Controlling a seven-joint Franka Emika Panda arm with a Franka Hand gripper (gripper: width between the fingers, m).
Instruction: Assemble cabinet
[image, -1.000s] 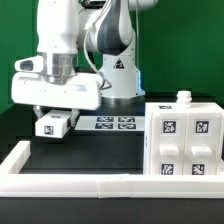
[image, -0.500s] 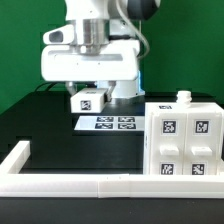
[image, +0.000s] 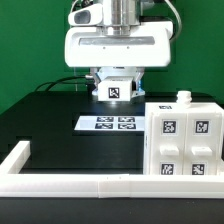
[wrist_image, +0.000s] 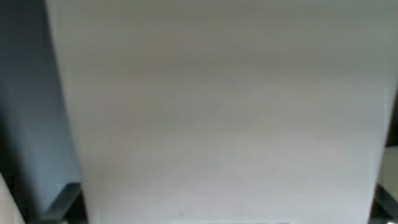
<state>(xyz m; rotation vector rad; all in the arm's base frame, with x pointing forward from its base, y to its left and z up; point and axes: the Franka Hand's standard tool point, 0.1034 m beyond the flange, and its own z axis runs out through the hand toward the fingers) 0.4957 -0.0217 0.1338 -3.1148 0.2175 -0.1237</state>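
Above the marker board (image: 107, 123), our gripper (image: 115, 86) clamps a tagged white part (image: 116, 93); we see the cabinet (image: 185, 140) beside the board, toward the exterior view's right.

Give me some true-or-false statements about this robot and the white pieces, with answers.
1. The jaws hold a small tagged white piece in the air above the table. True.
2. The cabinet stands at the exterior view's left. False: it stands at the right.
3. The marker board lies flat on the table. True.
4. The held piece rests on top of the cabinet. False: it hangs clear of it.
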